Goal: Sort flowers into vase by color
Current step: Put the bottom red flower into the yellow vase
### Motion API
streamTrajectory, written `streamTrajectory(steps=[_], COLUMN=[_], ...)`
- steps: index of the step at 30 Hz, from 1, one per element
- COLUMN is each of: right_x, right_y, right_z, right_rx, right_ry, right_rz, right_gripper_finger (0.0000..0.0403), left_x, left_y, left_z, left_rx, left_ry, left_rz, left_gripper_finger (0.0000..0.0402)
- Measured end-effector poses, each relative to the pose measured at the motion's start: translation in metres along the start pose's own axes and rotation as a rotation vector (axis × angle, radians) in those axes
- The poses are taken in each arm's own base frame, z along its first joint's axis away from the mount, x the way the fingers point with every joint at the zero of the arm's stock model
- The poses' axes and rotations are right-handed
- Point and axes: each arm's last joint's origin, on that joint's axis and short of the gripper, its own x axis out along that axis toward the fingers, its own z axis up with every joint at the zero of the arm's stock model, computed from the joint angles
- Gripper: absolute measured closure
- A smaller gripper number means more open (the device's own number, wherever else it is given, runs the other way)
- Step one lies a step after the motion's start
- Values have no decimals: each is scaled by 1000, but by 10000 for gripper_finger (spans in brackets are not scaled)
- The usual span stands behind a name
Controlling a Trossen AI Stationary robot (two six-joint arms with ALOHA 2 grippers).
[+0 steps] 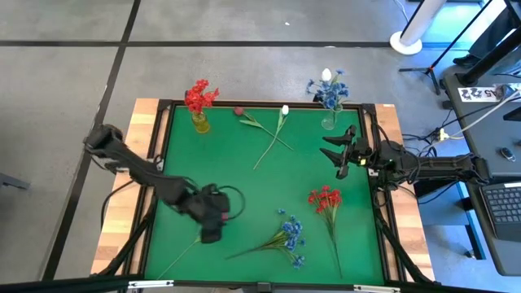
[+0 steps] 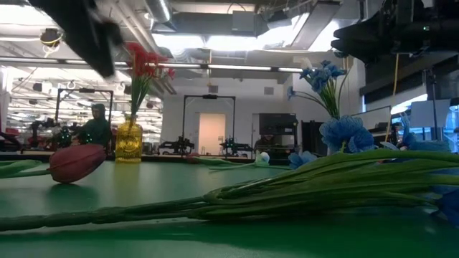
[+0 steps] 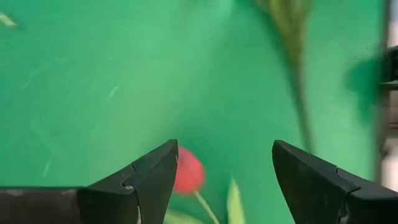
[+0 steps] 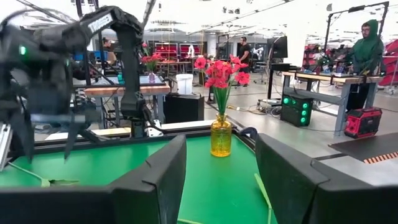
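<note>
The left gripper (image 3: 224, 171) hung open just above a red tulip (image 3: 188, 172) lying near the mat's (image 1: 244, 187) front left. Light and probably limp, it should be pinched on the stem below the bud. The right gripper (image 1: 342, 152) waited open.

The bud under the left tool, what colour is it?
Red-pink; the tulip bud shows best in the left wrist view, between the open left tool fingers.

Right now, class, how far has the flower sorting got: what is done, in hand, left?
Done: red flowers stand in the yellow vase, blue ones in the clear vase.

In hand: the open left gripper hovers over a pink tulip.

Left: two crossed tulips, a red bunch, a blue bunch. The right gripper waits open.
</note>
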Motion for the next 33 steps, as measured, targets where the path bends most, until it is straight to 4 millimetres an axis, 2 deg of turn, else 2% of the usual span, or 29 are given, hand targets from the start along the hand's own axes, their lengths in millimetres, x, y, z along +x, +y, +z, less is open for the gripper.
streamTrajectory(steps=[4, 8, 14, 19, 25, 33], right_x=[0, 0, 0, 0, 0, 0], right_y=[0, 0, 0, 0, 0, 0], right_z=[0, 0, 0, 0, 0, -1], right_rx=[-7, -26, -22, 23, 64, 76], right_ry=[0, 0, 0, 0, 3, 9], right_rz=[0, 0, 0, 0, 1, 8], right_gripper_finger=[213, 213, 213, 213, 213, 213], left_x=[-35, -42, -18, -4, 13, 37], left_y=[0, -9, -11, -6, -3, -5], left_z=[-21, -48, -94, -119, -131, -139], left_rx=[-85, -172, -284, -365, -418, -352], left_ry=[-9, 13, 96, 122, 92, 149], left_rz=[41, 35, 32, 12, -98, -47], left_gripper_finger=[147, 147, 147, 147, 147, 147])
